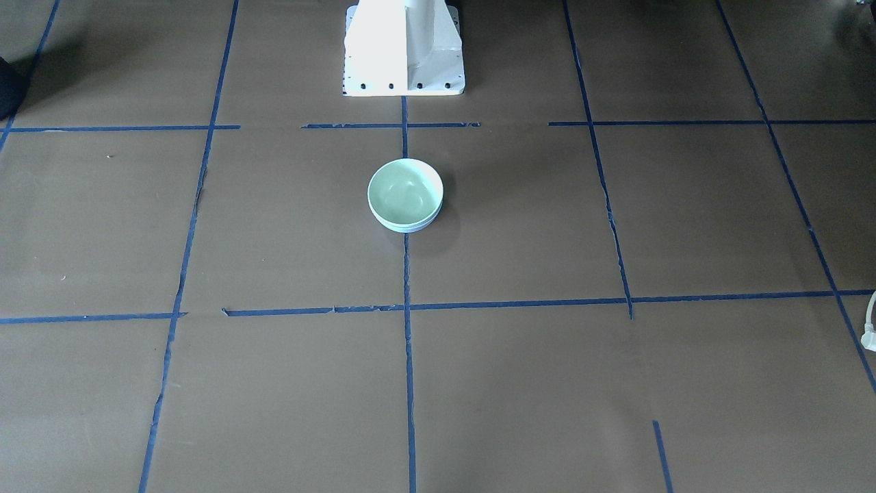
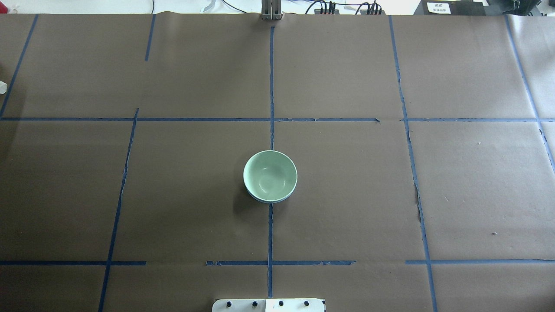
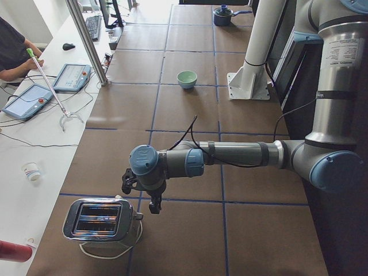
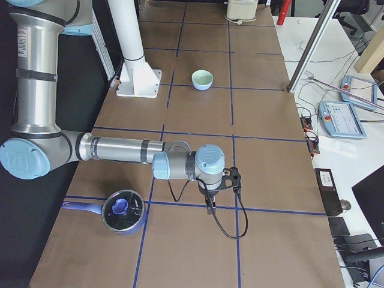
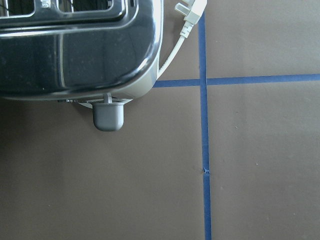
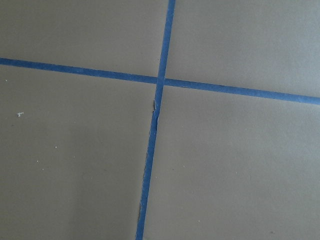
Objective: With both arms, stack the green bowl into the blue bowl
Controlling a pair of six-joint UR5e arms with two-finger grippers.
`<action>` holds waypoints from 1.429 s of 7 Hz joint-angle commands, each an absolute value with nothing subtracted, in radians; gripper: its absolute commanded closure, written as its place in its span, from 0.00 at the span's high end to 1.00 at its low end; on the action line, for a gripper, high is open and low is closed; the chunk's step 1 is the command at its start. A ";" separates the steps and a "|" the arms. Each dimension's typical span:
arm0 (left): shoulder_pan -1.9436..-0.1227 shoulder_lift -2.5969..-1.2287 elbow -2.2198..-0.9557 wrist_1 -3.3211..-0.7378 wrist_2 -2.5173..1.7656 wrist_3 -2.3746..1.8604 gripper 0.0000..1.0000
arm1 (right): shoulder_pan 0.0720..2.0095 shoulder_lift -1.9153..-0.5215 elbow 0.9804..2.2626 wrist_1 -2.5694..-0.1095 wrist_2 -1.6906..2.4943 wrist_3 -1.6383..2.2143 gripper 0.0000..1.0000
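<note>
The green bowl (image 1: 405,193) sits nested inside the blue bowl (image 1: 408,228) at the middle of the table; only a thin pale blue rim shows under it. In the overhead view the green bowl (image 2: 269,175) covers the blue bowl (image 2: 271,201) the same way. Both arms are out of the overhead and front views. In the left side view my left gripper (image 3: 153,202) hangs near the toaster, far from the bowls (image 3: 187,77). In the right side view my right gripper (image 4: 210,206) hangs near a pot, far from the bowls (image 4: 202,78). Both grippers are open.
A chrome toaster (image 3: 100,221) with its cord stands at the table's left end, also in the left wrist view (image 5: 75,50). A pot with a blue lid (image 4: 123,211) stands at the right end. The white pedestal (image 1: 404,48) stands behind the bowls. An operator (image 3: 11,52) sits at the side desk.
</note>
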State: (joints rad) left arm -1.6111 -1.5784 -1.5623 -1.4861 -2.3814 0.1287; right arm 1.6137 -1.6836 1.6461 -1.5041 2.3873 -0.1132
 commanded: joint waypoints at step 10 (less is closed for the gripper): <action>-1.609 -1.562 -1.554 -1.499 -2.385 0.129 1.00 | 1.652 -1.675 1.674 -1.582 2.393 -0.114 1.00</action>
State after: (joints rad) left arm -1.6092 -1.5616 -1.5539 -1.4987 -2.3853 0.1288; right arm 1.6521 -1.6751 1.6736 -1.5820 2.3932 -0.1161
